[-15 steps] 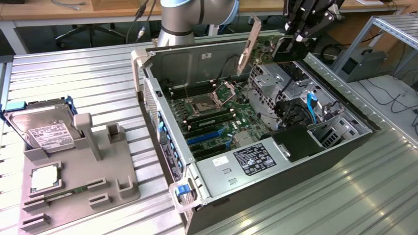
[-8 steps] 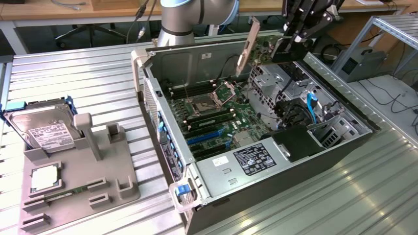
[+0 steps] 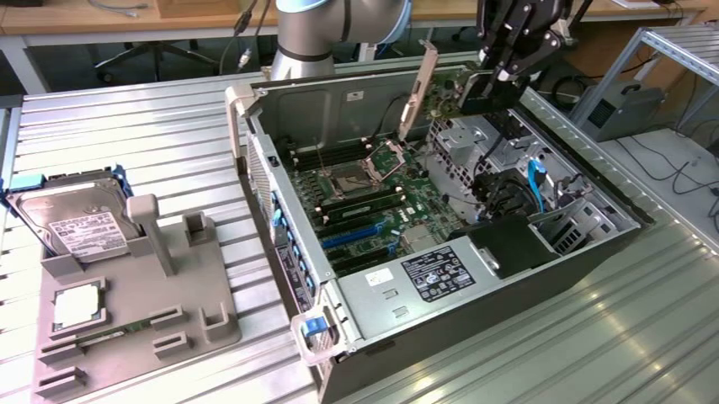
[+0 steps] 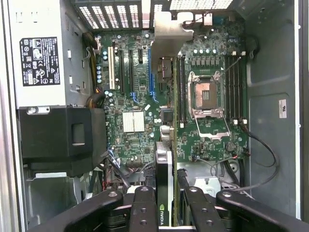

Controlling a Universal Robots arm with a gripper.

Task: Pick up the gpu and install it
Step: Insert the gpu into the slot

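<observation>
Gripper (image 3: 496, 82) clamped on gpu (image 3: 447, 94), card on edge, in air above case (image 3: 261, 168), by end opposite metal bracket. I'd say: align w/ blue slot (image 4: 151, 77), keep level, no tilt.

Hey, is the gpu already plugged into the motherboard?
No, the gripper holds the gpu in the air over the open computer case, clear of the motherboard and its slots.
</observation>
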